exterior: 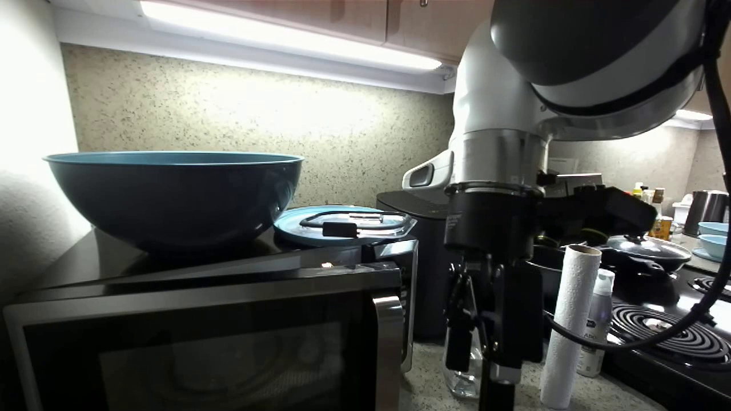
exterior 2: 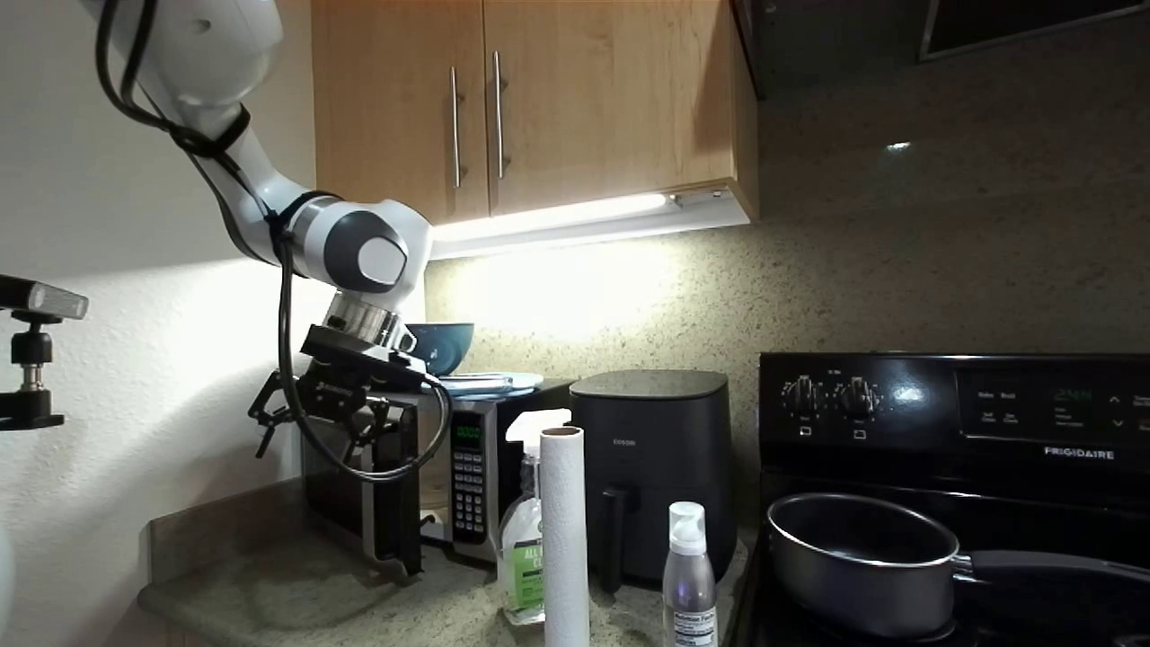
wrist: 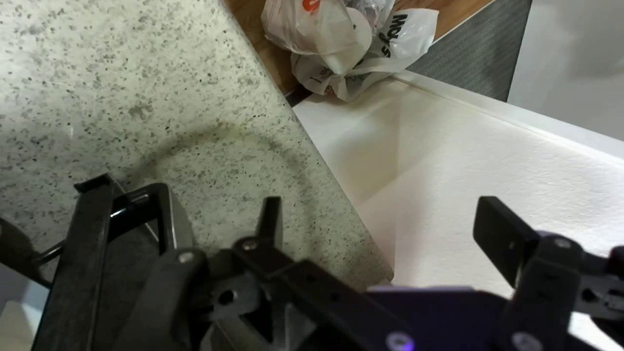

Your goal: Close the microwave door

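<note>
The microwave door point(exterior: 200, 354), a dark glass panel with a silver-grey frame, stands partly open. In an exterior view its free edge point(exterior 2: 409, 494) is swung out from the black microwave point(exterior 2: 469, 485) with its keypad, and part of the interior shows. In the wrist view the door's top edge and handle point(wrist: 168, 219) are at lower left. My gripper point(exterior 2: 307, 447) is on the outer side of the door, in front of it. The gripper point(wrist: 378, 209) is open with nothing between its fingers. It also shows in an exterior view point(exterior: 482, 359). I cannot tell whether it touches the door.
A large blue bowl point(exterior: 174, 200) and blue plates point(exterior: 297, 225) sit on the microwave. A spray bottle point(exterior 2: 521, 539), a paper roll point(exterior 2: 564, 539), a slim bottle point(exterior 2: 689, 575) and an air fryer point(exterior 2: 665, 476) stand beside it. The counter edge point(wrist: 321, 161) meets the white wall.
</note>
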Robot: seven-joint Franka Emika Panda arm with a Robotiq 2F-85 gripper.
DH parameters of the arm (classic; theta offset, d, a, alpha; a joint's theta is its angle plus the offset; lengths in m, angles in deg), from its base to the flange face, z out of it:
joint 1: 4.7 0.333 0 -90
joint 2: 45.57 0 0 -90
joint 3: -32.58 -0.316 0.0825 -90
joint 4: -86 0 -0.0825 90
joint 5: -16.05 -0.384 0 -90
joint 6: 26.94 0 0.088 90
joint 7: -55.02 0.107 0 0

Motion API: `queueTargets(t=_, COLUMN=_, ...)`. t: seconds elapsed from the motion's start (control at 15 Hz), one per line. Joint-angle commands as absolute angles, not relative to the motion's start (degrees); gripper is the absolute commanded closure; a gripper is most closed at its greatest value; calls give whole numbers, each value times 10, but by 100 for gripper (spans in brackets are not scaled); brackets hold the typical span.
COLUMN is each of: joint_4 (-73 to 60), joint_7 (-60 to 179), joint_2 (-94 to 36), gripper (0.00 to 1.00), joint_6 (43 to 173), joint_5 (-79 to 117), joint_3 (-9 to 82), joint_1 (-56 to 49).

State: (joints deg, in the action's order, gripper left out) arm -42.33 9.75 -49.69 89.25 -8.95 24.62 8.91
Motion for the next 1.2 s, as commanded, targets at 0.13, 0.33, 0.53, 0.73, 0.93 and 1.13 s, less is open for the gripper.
queueTargets(t=0.13, joint_4=-423, joint_7=78, joint_2=-491, gripper=0, joint_6=953, joint_5=-96, joint_3=239, joint_1=84)
queueTargets(t=0.33, joint_4=-420, joint_7=76, joint_2=-474, gripper=0, joint_6=974, joint_5=-109, joint_3=240, joint_1=83)
queueTargets(t=0.53, joint_4=-422, joint_7=98, joint_2=-478, gripper=0, joint_6=956, joint_5=-90, joint_3=237, joint_1=81)
queueTargets(t=0.73, joint_4=-422, joint_7=98, joint_2=-466, gripper=0, joint_6=960, joint_5=-87, joint_3=234, joint_1=80)
queueTargets(t=0.93, joint_4=-432, joint_7=91, joint_2=-470, gripper=0, joint_6=1008, joint_5=-91, joint_3=229, joint_1=84)
queueTargets(t=1.13, joint_4=-435, joint_7=80, joint_2=-467, gripper=0, joint_6=1073, joint_5=-110, joint_3=221, joint_1=87)
